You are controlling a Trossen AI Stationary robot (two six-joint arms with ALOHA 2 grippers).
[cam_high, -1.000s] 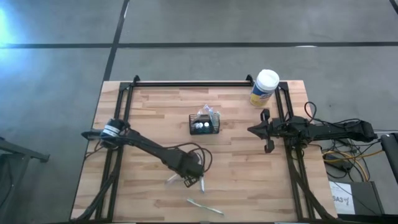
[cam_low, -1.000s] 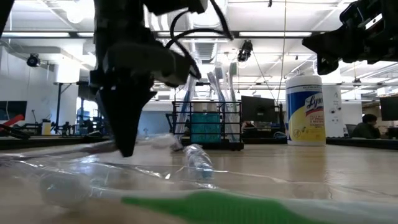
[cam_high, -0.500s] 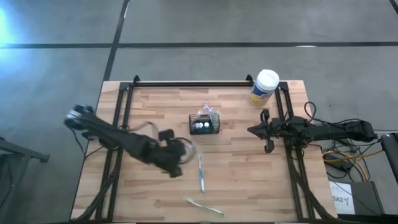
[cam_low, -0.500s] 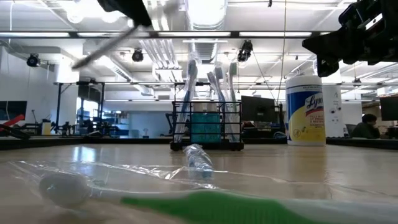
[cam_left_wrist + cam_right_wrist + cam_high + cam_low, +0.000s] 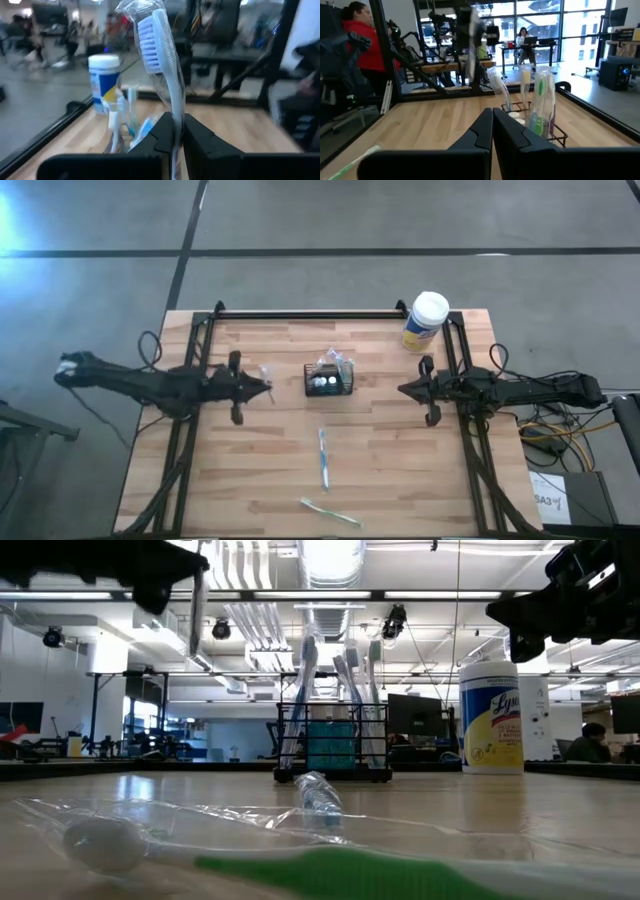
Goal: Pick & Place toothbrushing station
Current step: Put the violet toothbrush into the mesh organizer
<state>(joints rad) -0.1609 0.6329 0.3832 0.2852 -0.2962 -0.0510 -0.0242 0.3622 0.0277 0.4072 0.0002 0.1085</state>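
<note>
Left hand (image 5: pixel 178 134) grips a wrapped toothbrush (image 5: pixel 159 55) above wooden table (image 5: pixel 400 480).

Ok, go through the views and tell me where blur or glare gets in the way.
Low view: the green toothbrush lies too near, soft, and ceiling lights flare. Left wrist view: the wrapped toothbrush in the left hand is fairly sharp, the room behind smeared. Right wrist view: bright windows, caddy readable. High view: even light, a pale glare patch on the floor at the left edge.

Open-plan lab: desks, monitors (image 5: pixel 415 712), ceiling ducts (image 5: pixel 240 570)
</note>
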